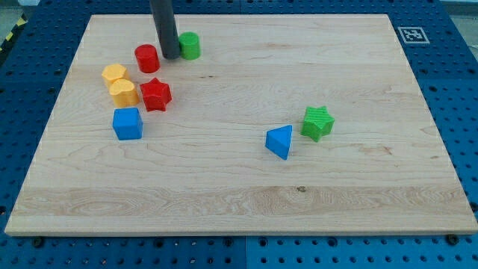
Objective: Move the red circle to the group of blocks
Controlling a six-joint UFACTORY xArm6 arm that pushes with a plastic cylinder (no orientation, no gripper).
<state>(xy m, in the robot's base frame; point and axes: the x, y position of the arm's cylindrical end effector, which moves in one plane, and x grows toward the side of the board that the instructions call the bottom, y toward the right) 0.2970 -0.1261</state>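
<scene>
One red circle (pixel 147 58) sits just left of my tip (pixel 169 56).

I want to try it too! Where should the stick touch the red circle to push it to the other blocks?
No gripping here, only pushing. Press on the red circle's upper side, from the view's top, probably driving it down toward the yellow blocks and the red star. My tip now sits at its right, between it and the green cylinder.
</scene>
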